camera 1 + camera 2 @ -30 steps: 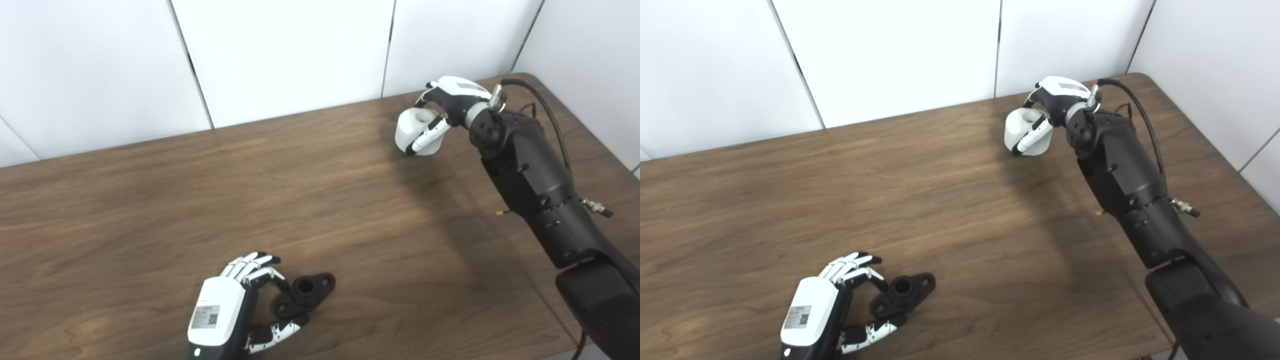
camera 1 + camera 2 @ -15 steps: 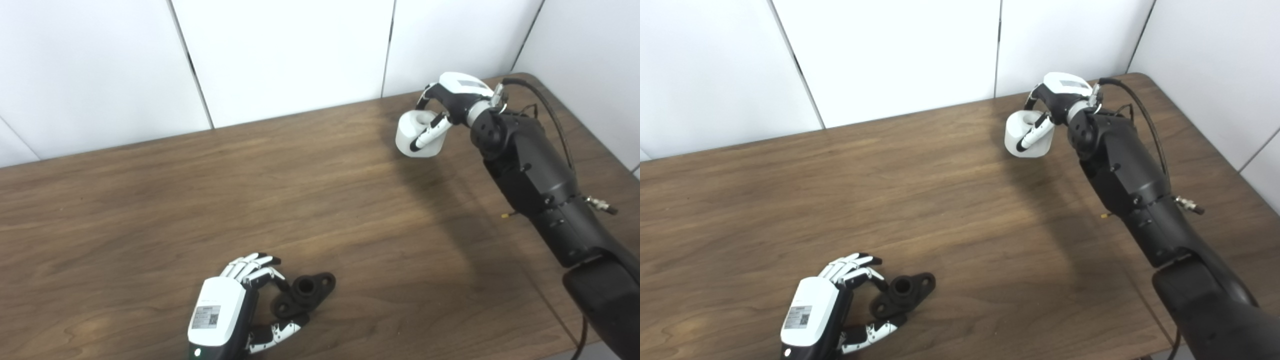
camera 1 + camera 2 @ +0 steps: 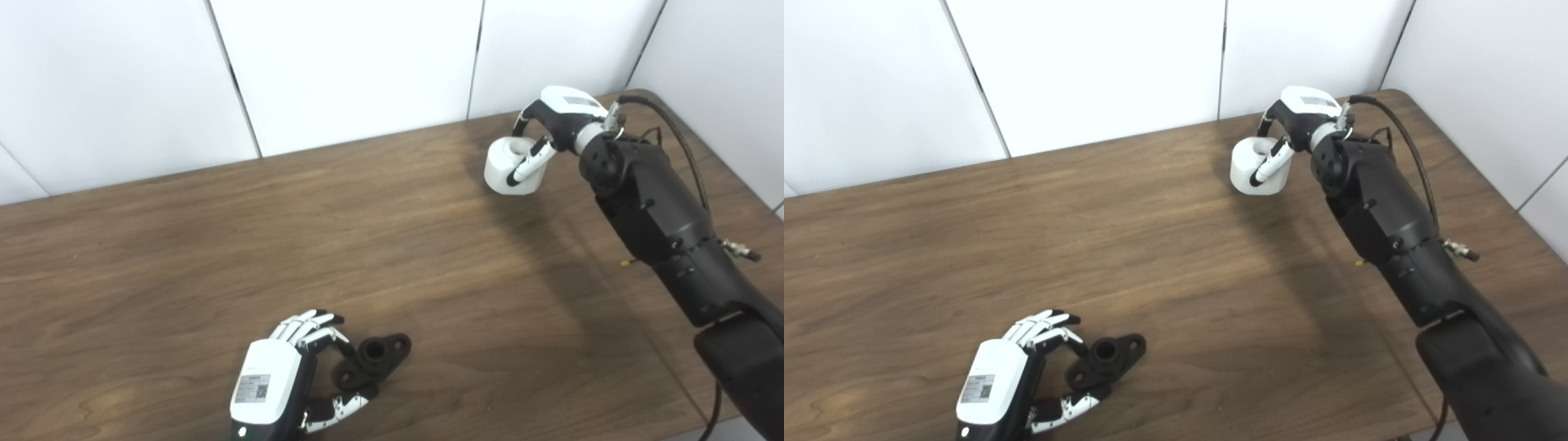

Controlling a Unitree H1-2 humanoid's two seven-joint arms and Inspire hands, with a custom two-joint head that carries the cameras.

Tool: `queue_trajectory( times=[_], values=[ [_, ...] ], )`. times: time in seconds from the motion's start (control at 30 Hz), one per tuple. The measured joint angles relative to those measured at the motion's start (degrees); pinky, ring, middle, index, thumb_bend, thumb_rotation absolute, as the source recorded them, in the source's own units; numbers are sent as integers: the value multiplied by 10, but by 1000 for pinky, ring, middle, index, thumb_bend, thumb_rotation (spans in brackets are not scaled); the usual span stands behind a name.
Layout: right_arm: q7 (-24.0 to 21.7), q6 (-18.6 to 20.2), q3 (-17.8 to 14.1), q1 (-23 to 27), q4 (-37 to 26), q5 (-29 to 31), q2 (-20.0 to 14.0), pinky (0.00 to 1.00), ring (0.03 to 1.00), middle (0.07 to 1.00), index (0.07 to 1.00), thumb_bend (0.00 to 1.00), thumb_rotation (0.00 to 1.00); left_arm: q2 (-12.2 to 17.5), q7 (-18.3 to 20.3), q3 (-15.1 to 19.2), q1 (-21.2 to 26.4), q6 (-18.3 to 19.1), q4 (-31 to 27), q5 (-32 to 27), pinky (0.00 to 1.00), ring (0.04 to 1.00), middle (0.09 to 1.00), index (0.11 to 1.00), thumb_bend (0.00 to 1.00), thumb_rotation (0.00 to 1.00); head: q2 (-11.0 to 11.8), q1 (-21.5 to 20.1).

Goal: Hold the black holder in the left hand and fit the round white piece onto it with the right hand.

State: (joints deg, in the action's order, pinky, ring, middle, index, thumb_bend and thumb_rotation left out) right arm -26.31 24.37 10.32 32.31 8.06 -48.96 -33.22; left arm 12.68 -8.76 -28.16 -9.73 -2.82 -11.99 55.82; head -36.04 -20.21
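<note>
The black holder (image 3: pixel 375 359), a flat piece with a round socket and mounting ears, lies on the wooden table (image 3: pixel 184 245) near the front edge. My left hand (image 3: pixel 272 380) is beside it, with fingers and thumb curled around its left end. The round white piece (image 3: pixel 503 168), a short cylinder with a hollow top, is at the far right of the table. My right hand (image 3: pixel 560 113) grips it from above and from the right, with the thumb across its front. I cannot tell whether the piece rests on the table or hangs just above it.
White wall panels (image 3: pixel 355 61) stand right behind the table's far edge. The table's rounded far-right corner (image 3: pixel 649 98) is just behind my right hand. A black cable (image 3: pixel 680 147) runs along my right forearm. Bare wood lies between the two hands.
My right forearm has swung a little to the right and the hand has risen slightly over the white piece, which has turned more upright and stayed roughly in place. My left hand and the holder have not moved.
</note>
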Motion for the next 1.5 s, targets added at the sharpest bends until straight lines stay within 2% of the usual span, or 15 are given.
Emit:
queue_trajectory(
  times=[0.03, 0.07, 0.1, 0.23, 0.53, 0.83, 0.93, 1.07, 1.2, 1.4, 1.5],
  values=[
    [2, -1, 1, 0, 1, 0, 0, 945, 1000, 877, 570, 808, 250, 0, 0, 0, 0, 0, 0, 0, 783, 819, 762, 488, 518, 46, 0, 0],
    [2, 0, 1, 0, 1, 0, 0, 945, 1000, 886, 522, 640, 193, 0, 0, 0, 0, 0, 0, 1, 783, 819, 763, 488, 518, 46, 0, 1],
    [3, 0, 1, 0, 1, 0, 0, 940, 1000, 890, 500, 562, 165, 0, 0, 0, 0, 0, 0, 1, 782, 820, 763, 488, 518, 46, 0, 1],
    [11, 0, 0, 0, 0, 6, 0, 929, 989, 885, 488, 528, 145, -1, 0, 0, 0, 0, 0, 2, 779, 819, 762, 488, 518, 46, 0, 3],
    [35, 0, -2, -6, 0, 24, 0, 936, 990, 867, 486, 523, 136, -2, 0, 0, 0, 0, 0, 5, 777, 817, 761, 488, 518, 46, 0, 4],
    [54, -8, -1, -14, -3, 29, -1, 884, 959, 840, 485, 524, 138, -5, 0, 0, 1, 1, 0, 7, 773, 812, 758, 488, 518, 46, -9, 16],
    [57, -14, -1, -28, -31, 31, -9, 868, 955, 837, 485, 524, 137, -7, 2, 0, 1, 2, 0, 12, 772, 812, 757, 488, 518, 47, -17, 30],
    [46, -11, -4, -40, -94, 32, -23, 899, 962, 833, 485, 525, 138, -11, 5, 0, 2, 6, -1, 17, 782, 820, 764, 488, 518, 47, -29, 49],
    [9, 1, -5, -47, -188, 31, -37, 915, 951, 821, 485, 525, 137, -17, 9, -2, 4, 13, -1, 21, 789, 827, 770, 489, 518, 47, -32, 62],
    [-61, 16, -1, -69, -306, 22, -37, 945, 949, 820, 485, 525, 137, -28, 21, -9, 10, 28, 0, 32, 800, 834, 780, 489, 518, 48, -36, 89],
    [-91, 19, -1, -81, -352, 21, -33, 927, 946, 815, 485, 525, 137, -34, 22, -13, 11, 38, 0, 39, 803, 837, 783, 489, 518, 49, -30, 101]
  ],
)
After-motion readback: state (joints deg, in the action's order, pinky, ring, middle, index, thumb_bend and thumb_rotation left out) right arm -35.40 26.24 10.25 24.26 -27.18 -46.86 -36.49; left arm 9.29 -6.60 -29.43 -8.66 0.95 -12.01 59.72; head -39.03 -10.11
